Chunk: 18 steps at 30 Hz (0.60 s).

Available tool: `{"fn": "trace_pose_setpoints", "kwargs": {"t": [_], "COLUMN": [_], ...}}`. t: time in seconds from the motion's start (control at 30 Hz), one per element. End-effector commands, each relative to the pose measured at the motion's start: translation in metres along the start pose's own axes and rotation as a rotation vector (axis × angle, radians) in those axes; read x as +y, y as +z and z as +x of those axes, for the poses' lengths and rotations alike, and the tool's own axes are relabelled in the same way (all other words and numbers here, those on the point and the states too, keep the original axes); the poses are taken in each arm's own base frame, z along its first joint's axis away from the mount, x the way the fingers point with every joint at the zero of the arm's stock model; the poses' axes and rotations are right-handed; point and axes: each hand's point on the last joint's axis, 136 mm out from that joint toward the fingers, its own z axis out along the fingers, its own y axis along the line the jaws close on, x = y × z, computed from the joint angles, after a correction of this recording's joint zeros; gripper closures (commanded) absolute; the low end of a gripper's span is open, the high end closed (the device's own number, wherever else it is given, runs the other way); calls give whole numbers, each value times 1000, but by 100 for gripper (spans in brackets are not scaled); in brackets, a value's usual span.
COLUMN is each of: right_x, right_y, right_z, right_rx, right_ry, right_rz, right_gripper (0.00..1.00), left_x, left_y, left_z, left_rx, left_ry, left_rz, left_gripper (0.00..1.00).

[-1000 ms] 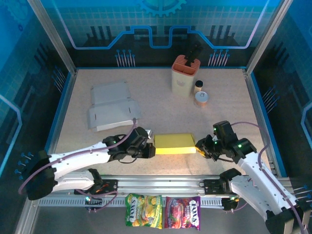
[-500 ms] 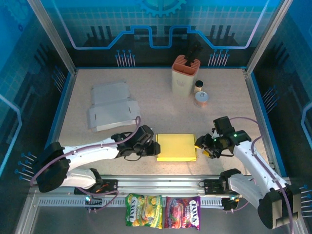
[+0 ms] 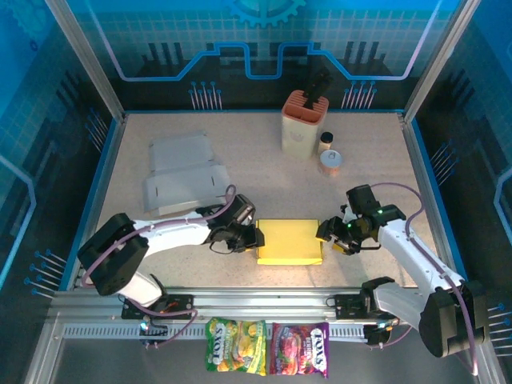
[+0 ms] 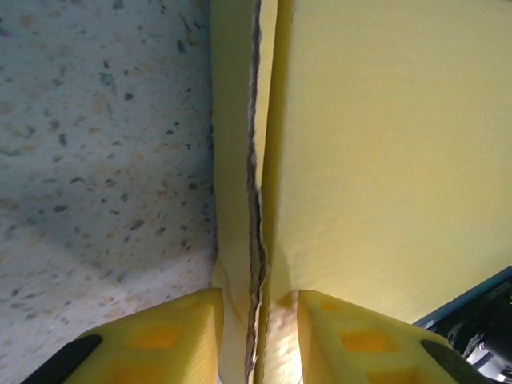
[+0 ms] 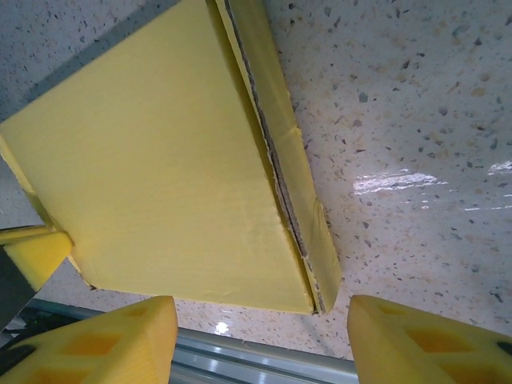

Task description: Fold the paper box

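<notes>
The yellow paper box (image 3: 290,242) lies flat and closed near the table's front edge. My left gripper (image 3: 253,237) is at its left end. In the left wrist view the left gripper (image 4: 260,340) is open a little, with its fingers (image 4: 164,336) either side of the box's (image 4: 384,160) side wall and seam. My right gripper (image 3: 327,235) is at the box's right end. In the right wrist view the right gripper (image 5: 260,324) is wide open, and the box's (image 5: 160,176) near corner sits between the fingers without touching them.
Flat grey cardboard blanks (image 3: 184,172) lie at the back left. A cream holder with an orange top (image 3: 304,122), a small bottle (image 3: 326,142) and a can (image 3: 332,162) stand at the back right. A metal rail (image 3: 264,302) runs just in front of the box, with candy bags (image 3: 268,348) beyond it.
Both grippers have opened from a tight pinch on the box's ends. The box has dropped from tilted to flat, showing its full top. Both arms shifted slightly toward the back.
</notes>
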Motion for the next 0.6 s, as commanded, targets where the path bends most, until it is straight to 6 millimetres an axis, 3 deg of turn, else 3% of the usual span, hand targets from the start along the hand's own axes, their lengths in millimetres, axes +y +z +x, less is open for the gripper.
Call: {"fn": "trace_pose_setpoints", "kwargs": {"t": [0.0,0.1,0.27,0.4,0.57], "right_x": [2,2,10,27,40], "right_y": [-14,-29,-65,-102,-134], "right_z": [-9,-18,-36,-52,-58], "right_rx": [-41,-90,-211,-320,-394], "right_ry": [-23,-23,12,4,-18], "right_rz": [27,54,61,51,33], "right_gripper": [41,41,42,43,43], "left_x": [-15,-22,-50,-86,-131], "left_y": [4,10,28,51,77], "left_z": [-1,-4,-9,-24,-50], "left_rx": [25,12,-29,-33,-30], "left_ry": [-21,-55,-88,-60,-19], "left_rz": [50,71,97,125,149], "left_gripper": [73,78,85,87,89]}}
